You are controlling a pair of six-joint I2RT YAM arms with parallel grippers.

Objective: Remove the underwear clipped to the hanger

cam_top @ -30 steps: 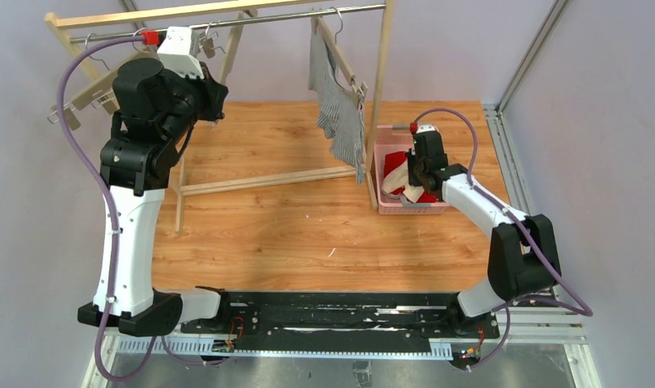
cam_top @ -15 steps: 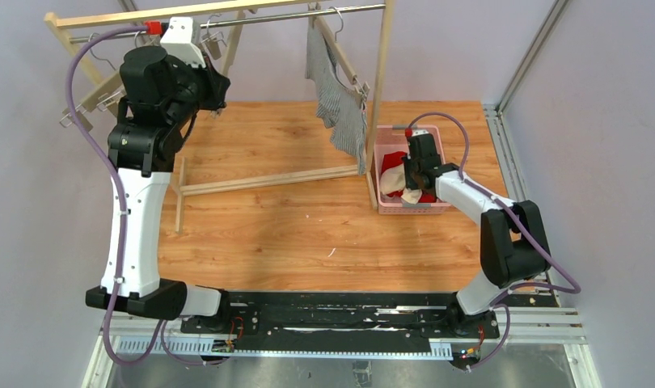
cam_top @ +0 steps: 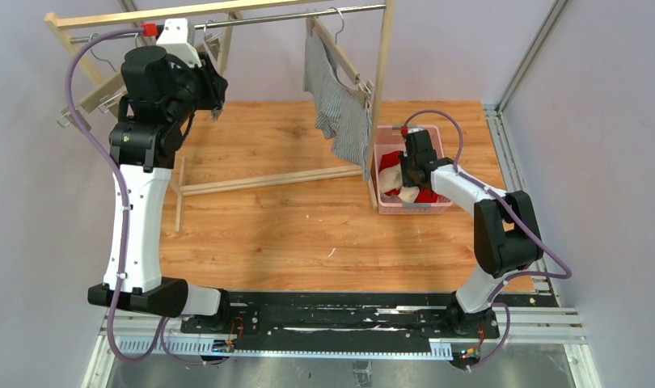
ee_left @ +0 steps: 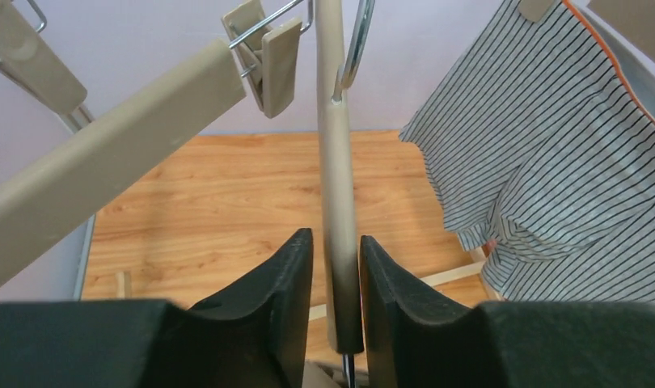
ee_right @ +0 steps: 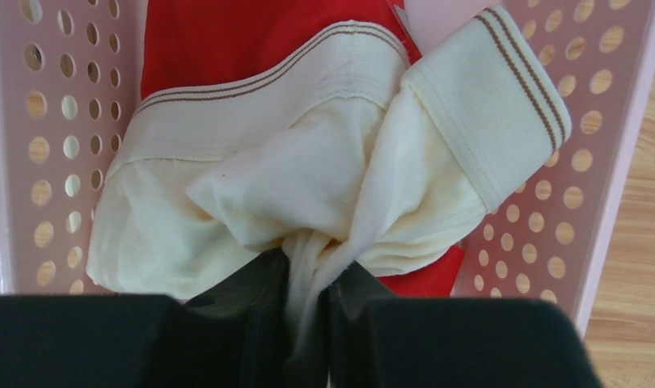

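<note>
The pinstriped underwear (cam_top: 340, 113) (ee_left: 543, 162) hangs clipped to a wooden hanger (cam_top: 340, 52) on the rail. My left gripper (cam_top: 215, 101) (ee_left: 335, 236) is up at the rail, open. Its jaws straddle the bar of an empty wooden hanger (ee_left: 334, 186) with a thin gap on each side. My right gripper (cam_top: 405, 174) (ee_right: 310, 263) is down in the pink basket (cam_top: 413, 208) (ee_right: 49, 121), shut on a bunched fold of the cream underwear (ee_right: 308, 162). The red underwear (ee_right: 227, 40) lies beneath the cream pair.
The wooden rack's post (cam_top: 381, 89) stands between the striped pair and the basket. Its base rails (cam_top: 259, 182) lie on the table. Other empty hangers (cam_top: 98, 85) (ee_left: 122, 137) with clips (ee_left: 268, 48) hang at the rail's left end.
My left gripper's jaws have opened from fully shut. The right gripper has shifted slightly down in the basket, still holding the cream pair.
</note>
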